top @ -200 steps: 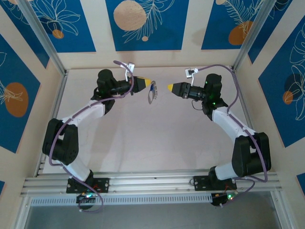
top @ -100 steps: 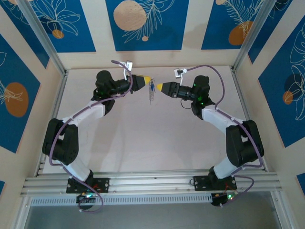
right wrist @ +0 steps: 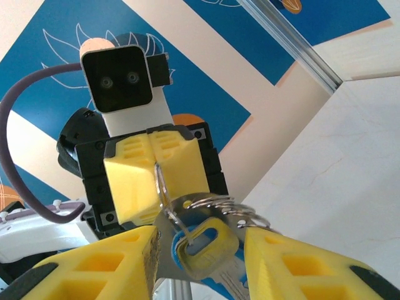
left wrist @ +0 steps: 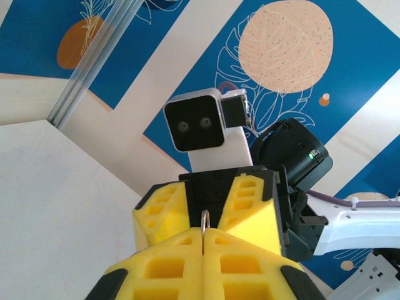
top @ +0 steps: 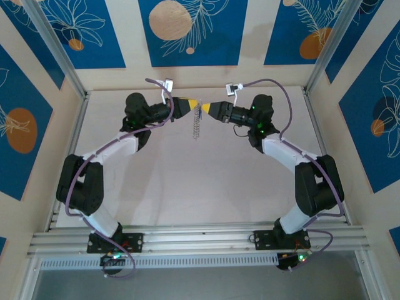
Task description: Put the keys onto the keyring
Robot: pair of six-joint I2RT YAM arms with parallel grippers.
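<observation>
Two arms meet tip to tip over the far middle of the table (top: 187, 181). The left gripper (top: 194, 104) comes in from the left and the right gripper (top: 205, 109) from the right, the two almost touching. One keyring (top: 197, 124) hangs down between them, well above the tabletop. The left gripper's two yellow fingers (right wrist: 156, 178) are pressed fully together on the thin upper edge of the keyring. The right gripper's jaws stand partly apart, one to each side of the hanging bunch. Whether its pads touch the metal cannot be told. In the right wrist view one key (right wrist: 203, 245) with a blue head lies between those jaws, just below a few thin wire rings (right wrist: 222, 203). A further blue edge lower down may belong to a second key, but that is unclear. Each wrist view faces the other arm's white camera box (left wrist: 195, 125), which has two round lenses. Three blue wall panels (top: 187, 31) with orange discs and white leaf outlines line the far side.
</observation>
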